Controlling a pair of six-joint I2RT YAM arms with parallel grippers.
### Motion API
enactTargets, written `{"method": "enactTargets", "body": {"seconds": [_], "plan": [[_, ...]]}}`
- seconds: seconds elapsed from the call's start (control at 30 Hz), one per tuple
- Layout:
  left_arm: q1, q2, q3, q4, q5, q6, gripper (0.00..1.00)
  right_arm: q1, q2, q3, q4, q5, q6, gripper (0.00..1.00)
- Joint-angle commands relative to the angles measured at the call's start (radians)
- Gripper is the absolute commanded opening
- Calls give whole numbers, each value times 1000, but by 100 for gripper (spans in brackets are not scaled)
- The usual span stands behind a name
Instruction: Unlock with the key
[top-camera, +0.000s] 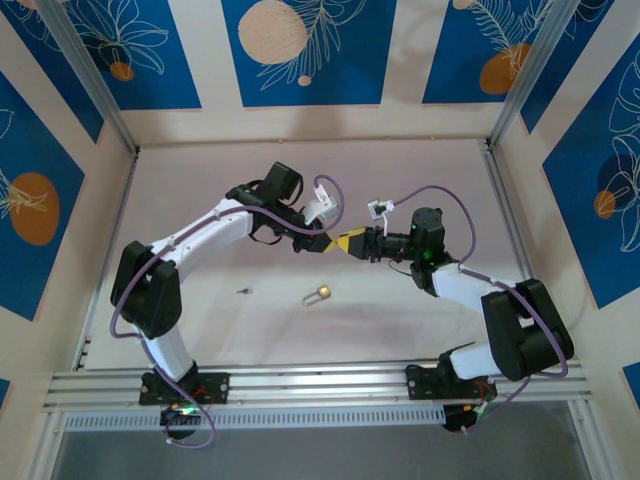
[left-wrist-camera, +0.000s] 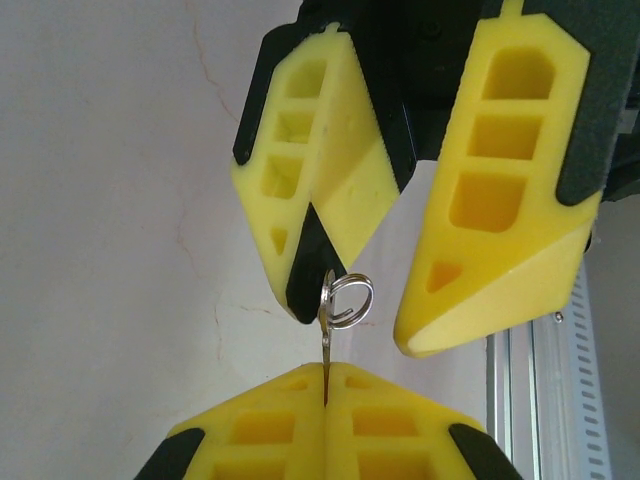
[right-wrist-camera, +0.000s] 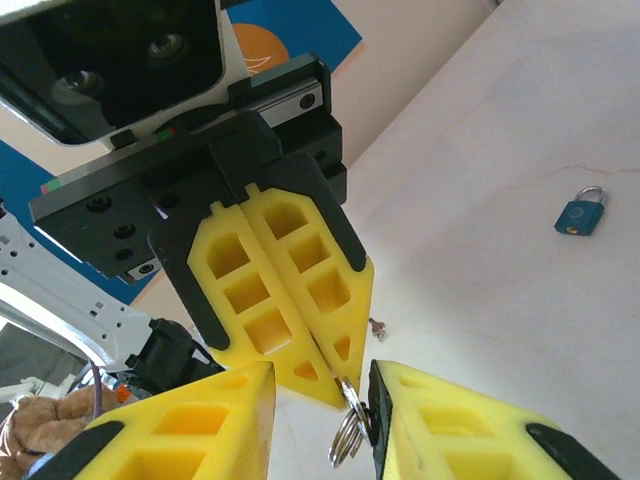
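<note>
While the left gripper (left-wrist-camera: 327, 368) clenched the key (left-wrist-camera: 327, 340) midair, the right gripper (left-wrist-camera: 365, 320) open about it, a handover seemed underway; the right needed to close before carrying it to the lock (right-wrist-camera: 580, 213).

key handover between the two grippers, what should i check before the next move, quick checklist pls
1. Left gripper holds the key: ok, shut on the blade.
2. Right gripper open for the take: ok, its fingers are apart with the key ring between them.
3. Right gripper has hold of the key: not ok, not yet closed.
4. Padlock free to reach: ok, it lies on the table, apart from both arms.
5. Keyhole facing a reachable side: cannot tell.
</note>
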Motion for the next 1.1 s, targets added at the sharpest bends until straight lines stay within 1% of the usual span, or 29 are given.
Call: {"method": "enactTargets", "body": {"seconds": [0.0,0.4,0.63,0.87,1.0,1.07], "plan": [[13,0,-16,-6,21,-9,0,-8,-29,-4,-19,8,-31,31],[21,7,-6,5,26,-17,0,3,-29,-21,-36,6,-48,18],[23,21,0,18,41,-30,0,10,-29,-10,-45,-6,-50,16],[24,28,-2,20,30,-33,0,20,-40,-4,-73,9,-60,5],[23,24,-5,30,11,-40,0,26,-51,1,-104,26,-72,0],[23,19,-10,40,-4,-46,6,32,-62,4,-131,45,-84,0]]}}
